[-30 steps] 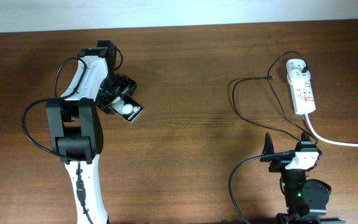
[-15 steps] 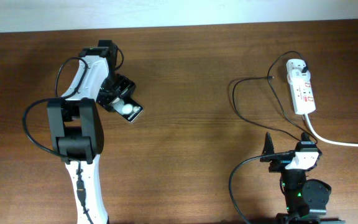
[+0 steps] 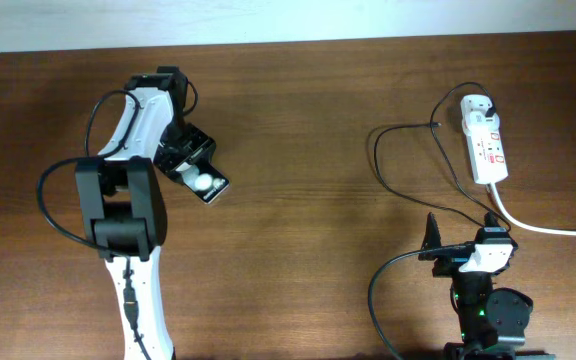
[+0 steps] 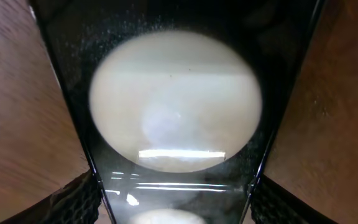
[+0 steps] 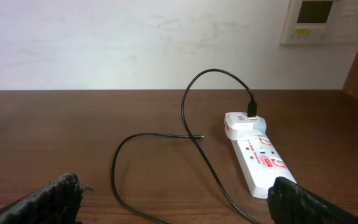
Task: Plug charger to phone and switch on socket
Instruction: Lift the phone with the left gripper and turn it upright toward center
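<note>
The left gripper (image 3: 194,168) is working at the left of the table (image 3: 298,230). Its fingers (image 4: 73,200) are bearing on both long edges of the phone (image 3: 211,184), so it appears to be clamped across the width. Whether the phone is resting on the wood or raised cannot be told.

Risk: the hold is acting on narrow, glossy edges. The phone is liable to slip or twist, which would be throwing its port out of line.

Its long axis is running diagonally, with the free end pointing toward the table's middle and the robot's side.

Well apart to the right, the charger (image 3: 378,150) is lying slack, its tip pointing toward the socket (image 3: 486,145) and away from the phone. A hard pull risks unseating its plug.

The right gripper (image 5: 173,193) is standing wide open, holding nothing.
</note>
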### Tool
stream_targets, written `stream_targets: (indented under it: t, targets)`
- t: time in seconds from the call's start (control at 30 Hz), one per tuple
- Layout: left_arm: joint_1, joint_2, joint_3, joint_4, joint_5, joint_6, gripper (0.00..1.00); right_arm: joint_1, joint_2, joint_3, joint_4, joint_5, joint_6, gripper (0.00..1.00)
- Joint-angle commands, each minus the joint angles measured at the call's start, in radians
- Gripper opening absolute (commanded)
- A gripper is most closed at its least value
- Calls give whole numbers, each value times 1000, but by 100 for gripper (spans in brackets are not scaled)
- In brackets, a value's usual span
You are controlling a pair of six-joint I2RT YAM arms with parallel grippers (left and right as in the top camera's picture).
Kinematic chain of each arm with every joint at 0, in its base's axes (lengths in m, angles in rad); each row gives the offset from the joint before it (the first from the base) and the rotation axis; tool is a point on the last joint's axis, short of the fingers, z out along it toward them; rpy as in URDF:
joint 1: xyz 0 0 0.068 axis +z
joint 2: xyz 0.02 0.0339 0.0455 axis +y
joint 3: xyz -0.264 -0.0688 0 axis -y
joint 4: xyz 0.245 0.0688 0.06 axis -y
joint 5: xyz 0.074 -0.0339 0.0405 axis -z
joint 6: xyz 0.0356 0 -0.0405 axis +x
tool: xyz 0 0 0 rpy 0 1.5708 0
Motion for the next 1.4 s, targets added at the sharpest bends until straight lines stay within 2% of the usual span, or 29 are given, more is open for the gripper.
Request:
stream_targets:
  t: [0.0,0.37,0.43,0.63,0.83,1.13,1.23,1.3,1.37]
  targets:
    - [-4,62,66,-59,-8,67,65,3,-6,-6,-2,2,0,99]
    - [-42,62,518,-402,1,120,65,3,-6,-6,-2,2,0,99]
    - [-49,23,536,-402,27,146,65,3,-6,-6,-2,2,0,99]
    - [-50,-174,536,-402,107,220,65,3,-6,-6,-2,2,0,99]
    - [-74,-468,535,-401,189,288,65,3,-6,-6,-3,2,0,99]
    - [-272,-891,528,-401,176,314,64,3,-6,-6,-2,2,0,99]
    - [-272,-988,430,-401,96,286,64,3,-6,-6,-3,2,0,99]
    - [-272,-1000,301,-398,66,254,64,3,-6,-6,-3,2,0,99]
    - [-272,-998,104,-299,72,227,64,3,-6,-6,-2,2,0,98]
